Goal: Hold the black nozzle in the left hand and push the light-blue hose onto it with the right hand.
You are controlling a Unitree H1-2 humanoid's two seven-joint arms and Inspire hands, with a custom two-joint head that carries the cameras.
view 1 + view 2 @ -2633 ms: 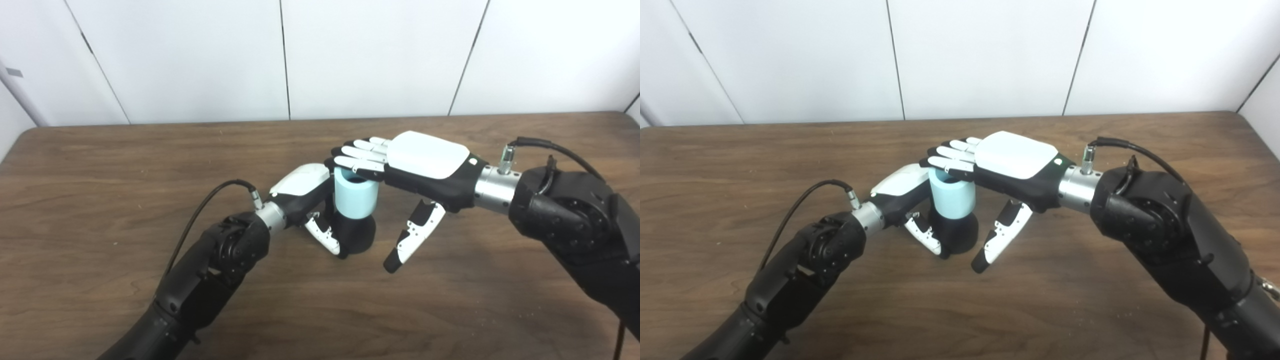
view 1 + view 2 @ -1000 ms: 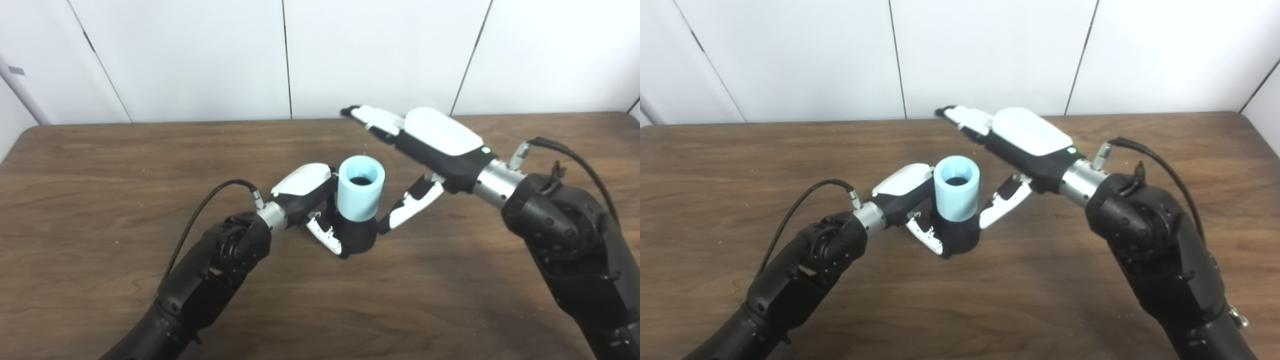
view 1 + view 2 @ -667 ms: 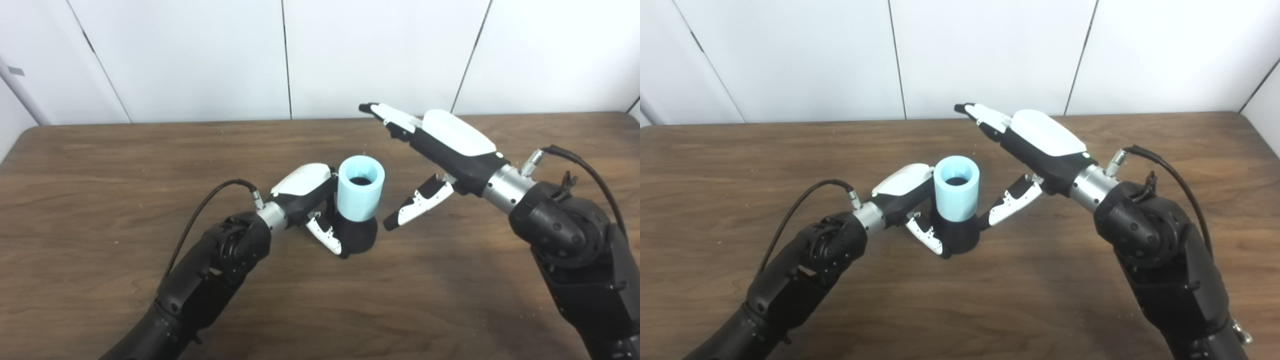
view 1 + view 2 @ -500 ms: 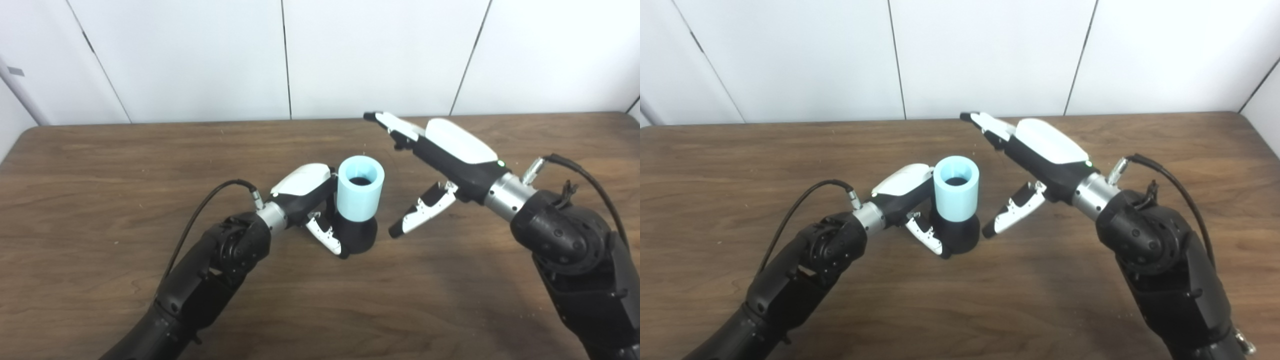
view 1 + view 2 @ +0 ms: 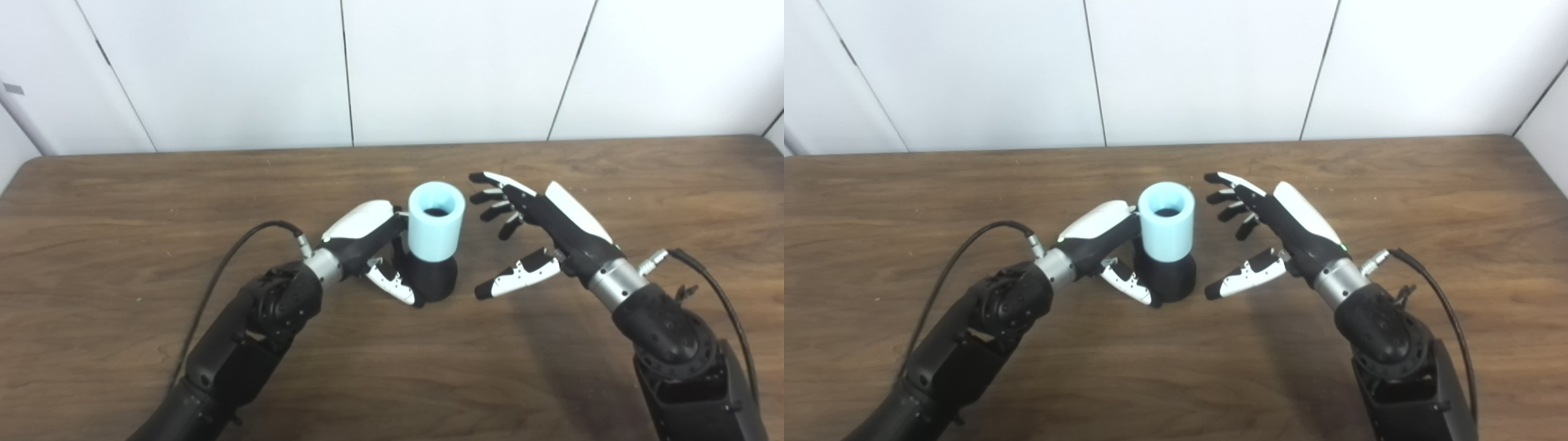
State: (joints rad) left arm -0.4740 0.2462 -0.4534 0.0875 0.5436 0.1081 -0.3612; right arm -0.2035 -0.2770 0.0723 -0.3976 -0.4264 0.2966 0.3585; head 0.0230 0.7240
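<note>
right hand (image 5: 554, 229) withdrawn from atop light-blue hose (image 5: 435, 229) to just right of it, fingers (image 5: 493, 197) part open, empty; push apparently done. smooth matte cylinder seated upright on flared black nozzle (image 5: 432, 279), mid-worktop (image 5: 122, 184), gripped by left hand (image 5: 367, 236); dark wood grain.
</note>
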